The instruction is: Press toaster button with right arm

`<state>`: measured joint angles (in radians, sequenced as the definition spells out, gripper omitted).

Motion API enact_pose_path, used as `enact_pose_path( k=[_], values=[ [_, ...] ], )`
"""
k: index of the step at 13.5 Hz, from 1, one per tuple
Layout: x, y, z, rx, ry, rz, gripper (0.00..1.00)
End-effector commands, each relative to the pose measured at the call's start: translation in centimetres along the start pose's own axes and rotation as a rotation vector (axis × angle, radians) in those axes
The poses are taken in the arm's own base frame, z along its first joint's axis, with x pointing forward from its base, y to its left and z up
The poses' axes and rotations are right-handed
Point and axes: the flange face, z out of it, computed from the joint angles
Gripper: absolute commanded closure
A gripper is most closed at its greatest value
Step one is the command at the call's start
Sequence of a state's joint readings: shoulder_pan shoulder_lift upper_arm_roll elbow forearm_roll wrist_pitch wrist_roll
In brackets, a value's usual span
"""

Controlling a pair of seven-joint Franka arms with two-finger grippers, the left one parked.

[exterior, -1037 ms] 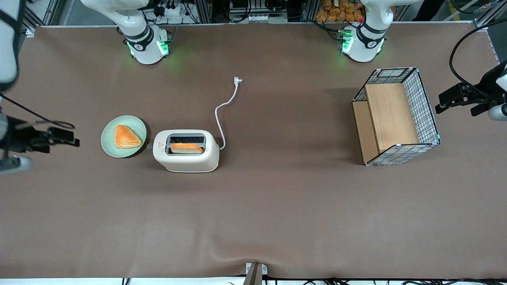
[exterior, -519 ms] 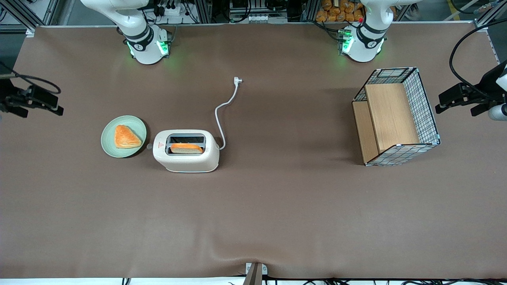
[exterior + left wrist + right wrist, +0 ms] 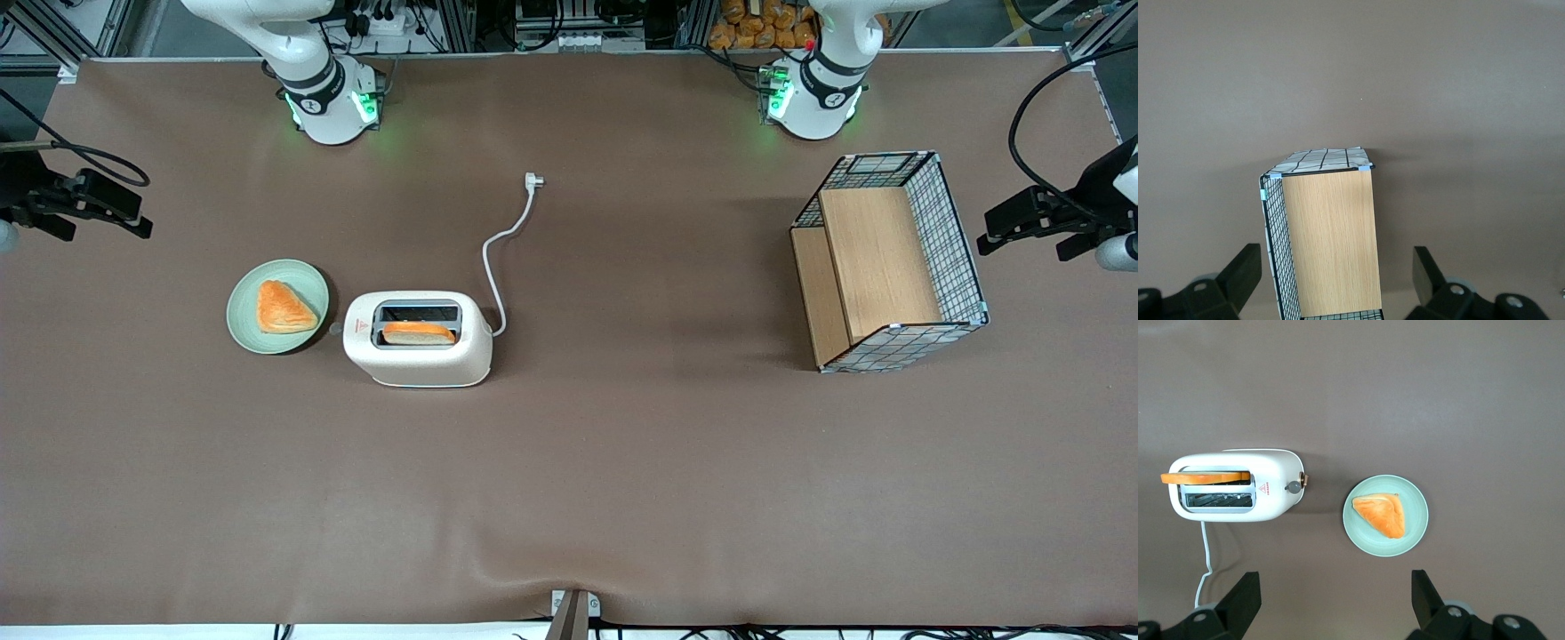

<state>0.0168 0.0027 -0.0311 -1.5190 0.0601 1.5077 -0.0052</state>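
The cream-white toaster point(image 3: 418, 356) stands mid-table with a slice of toast point(image 3: 418, 333) in the slot nearer the front camera. Its small grey button point(image 3: 335, 328) sticks out of the short end by the red triangle, facing the green plate point(image 3: 240, 320). My right arm's gripper point(image 3: 140, 218) hovers at the working arm's end of the table, well away from the toaster and farther from the front camera than the plate. The right wrist view looks down on the toaster point(image 3: 1238, 510) and button point(image 3: 1294, 487); the gripper point(image 3: 1335, 593) is open with nothing between its fingers.
A piece of pastry point(image 3: 284, 307) lies on the plate beside the button end. The toaster's white cord point(image 3: 498, 258) runs to a loose plug point(image 3: 533, 181). A wire basket with wooden panels point(image 3: 965, 267) sits toward the parked arm's end.
The right gripper drew back away from the front camera along the table's end, then shifted slightly inward toward the plate. Toaster, plate and basket have not moved.
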Motion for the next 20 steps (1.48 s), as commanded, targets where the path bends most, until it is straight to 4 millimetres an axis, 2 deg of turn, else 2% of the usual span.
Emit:
enact_pose_path(
  k=[1, 7, 12, 14, 20],
  values=[
    [0.6, 0.1, -0.8, -0.004, 0.025, 0.016, 0.0],
    [0.7, -0.3, -1.6, -0.032, 0.043, 0.01, 0.0],
    [0.4, 0.8, -1.6, -0.031, 0.042, 0.03, 0.0],
    [0.5, -0.7, -1.6, -0.062, 0.052, -0.003, 0.0],
    [0.6, -0.6, -1.7, -0.063, 0.057, 0.015, 0.0]
  ],
)
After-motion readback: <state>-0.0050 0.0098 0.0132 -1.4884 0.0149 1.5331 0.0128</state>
